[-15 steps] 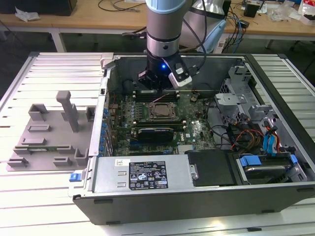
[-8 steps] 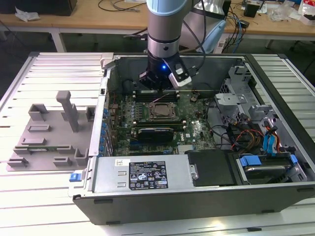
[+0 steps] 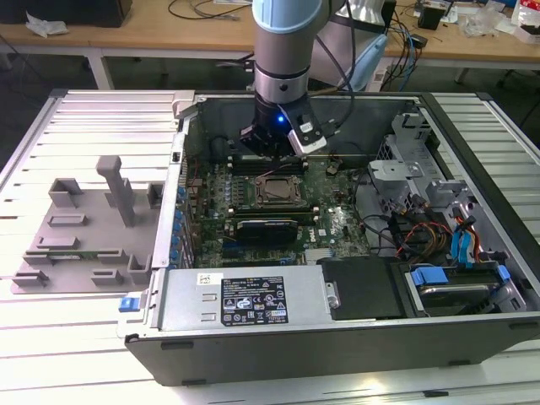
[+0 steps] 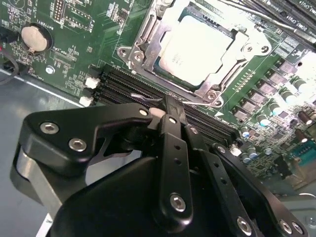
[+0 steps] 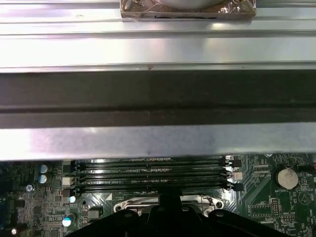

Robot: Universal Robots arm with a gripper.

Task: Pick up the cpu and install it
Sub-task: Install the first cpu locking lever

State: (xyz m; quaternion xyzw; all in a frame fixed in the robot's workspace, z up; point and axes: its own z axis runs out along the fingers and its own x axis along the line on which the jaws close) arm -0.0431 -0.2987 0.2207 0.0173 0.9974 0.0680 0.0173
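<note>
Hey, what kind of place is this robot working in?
Probably an electronics or robotics lab. An opened computer case lies on a slatted metal table with its motherboard exposed, the arm's gripper hangs over it, and workbenches strewn with cables stand behind.

One open computer case [image 3: 337,337] sits on the table, holding one green circuit board [image 3: 337,224]. One silvery chip [image 4: 195,47] lies in one metal socket frame [image 4: 136,47]. One round coin battery [image 4: 33,38] shows, and one grey plastic fixture [image 3: 93,228] lies outside the case.
</note>
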